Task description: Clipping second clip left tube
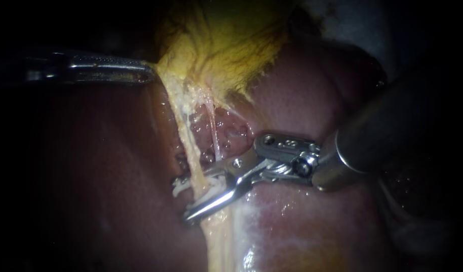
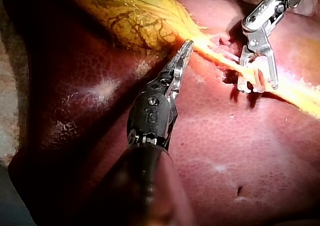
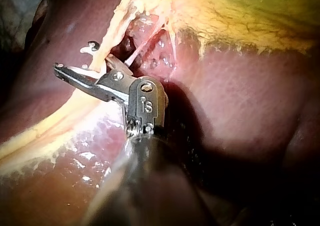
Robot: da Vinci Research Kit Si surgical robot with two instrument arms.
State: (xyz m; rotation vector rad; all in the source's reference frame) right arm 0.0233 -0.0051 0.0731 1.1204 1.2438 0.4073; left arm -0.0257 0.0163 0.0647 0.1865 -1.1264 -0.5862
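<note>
The left tube (image 1: 187, 146) is a pale yellow strand that runs down from the gallbladder (image 1: 226, 40) across the liver (image 1: 302, 90). My right instrument (image 1: 182, 201) comes in from the right, its jaws open and straddling this tube low down, one jaw on each side. The same straddle shows in the left wrist view (image 2: 257, 87) and the right wrist view (image 3: 75, 56). A thinner right tube (image 1: 215, 133) runs just beside the left one. My left instrument (image 1: 143, 70) is shut on the gallbladder's yellow edge and holds it taut (image 2: 186, 48).
Dark red liver surface (image 2: 225, 151) lies all around both instruments. Yellow fatty tissue (image 1: 219, 236) continues below the jaws. A small whitish curled piece (image 1: 178, 188) sits at the tip of one right jaw; I cannot tell whether it is a clip.
</note>
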